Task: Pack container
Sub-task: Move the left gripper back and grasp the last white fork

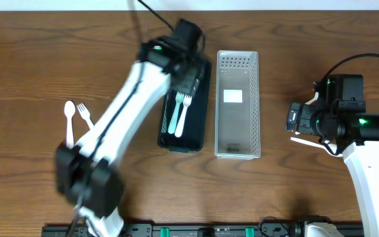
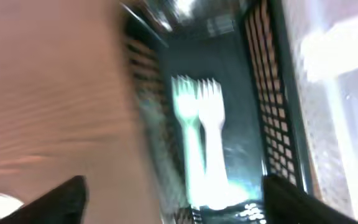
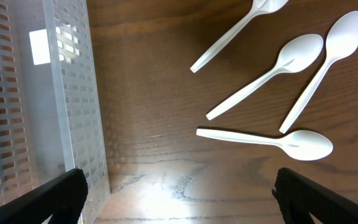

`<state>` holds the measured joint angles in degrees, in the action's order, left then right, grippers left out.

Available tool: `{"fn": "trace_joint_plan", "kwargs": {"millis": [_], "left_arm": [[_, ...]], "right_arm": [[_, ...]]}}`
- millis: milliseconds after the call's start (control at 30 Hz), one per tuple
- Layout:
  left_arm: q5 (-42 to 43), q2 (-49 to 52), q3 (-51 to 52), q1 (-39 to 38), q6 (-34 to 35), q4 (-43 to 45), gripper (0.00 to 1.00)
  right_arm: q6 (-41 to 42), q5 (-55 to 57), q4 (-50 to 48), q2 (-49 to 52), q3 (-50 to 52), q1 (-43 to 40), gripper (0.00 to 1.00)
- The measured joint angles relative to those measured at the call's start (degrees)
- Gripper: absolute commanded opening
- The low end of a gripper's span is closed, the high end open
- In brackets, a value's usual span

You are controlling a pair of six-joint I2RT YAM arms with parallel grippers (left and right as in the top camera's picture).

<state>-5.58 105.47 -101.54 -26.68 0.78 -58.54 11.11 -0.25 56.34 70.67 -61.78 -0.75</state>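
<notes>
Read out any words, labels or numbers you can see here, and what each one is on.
None can be read.
The white rectangular sticker on the floor of the clear perforated plastic basket looks blank at this size.
The left wrist view is too blurred for print.

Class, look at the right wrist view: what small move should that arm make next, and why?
Probably lower the right gripper onto the nearest white spoon and close. Its fingers stand wide apart holding nothing, four spoons lie loose on the table, and the clear basket beside them looks empty.
</notes>
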Motion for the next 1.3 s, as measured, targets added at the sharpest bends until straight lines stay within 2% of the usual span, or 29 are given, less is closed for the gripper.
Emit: {"fn": "trace_joint_plan", "kwargs": {"millis": [100,233,400,600,767,967,1100,1300], "left_arm": [[-2.84,-8.04,-1.6,3.78,0.5,-2.4,0.93],[-5.44,-13.55,-2.1,13.64,1.38,-7.63,0.93],[-6.32,-12.5,-1.6,24.85,2.84,-12.2,0.93],[-2.05,-9.88,3.87,34.6,3.76,-10.75,0.93],[1.38,-5.2,9.94,38.12,4.26,-7.15,0.92],[4.11,0.9,15.61,38.71,9.46,-2.05,0.91],[5.64,3.76,16.7,38.62,13.62,0.04,0.91],[9.84,6.99,16.74,38.62,16.17,3.56,0.91]], "right_arm": [[0.0,0.0,0.02,0.0,0.0,0.0,0.99],[0.0,0.0,0.0,0.0,0.0,0.0,0.99],[0.0,0.02,0.0,0.0,0.0,0.0,0.99],[0.0,0.04,0.0,0.0,0.0,0.0,0.99],[0.0,0.04,0.02,0.0,0.0,0.0,0.99],[-0.96,0.02,0.02,0.0,0.0,0.0,0.99],[-1.33,0.02,0.04,0.0,0.0,0.0,0.99],[-1.77,0.02,0.13,0.0,0.0,0.0,0.99]]}}
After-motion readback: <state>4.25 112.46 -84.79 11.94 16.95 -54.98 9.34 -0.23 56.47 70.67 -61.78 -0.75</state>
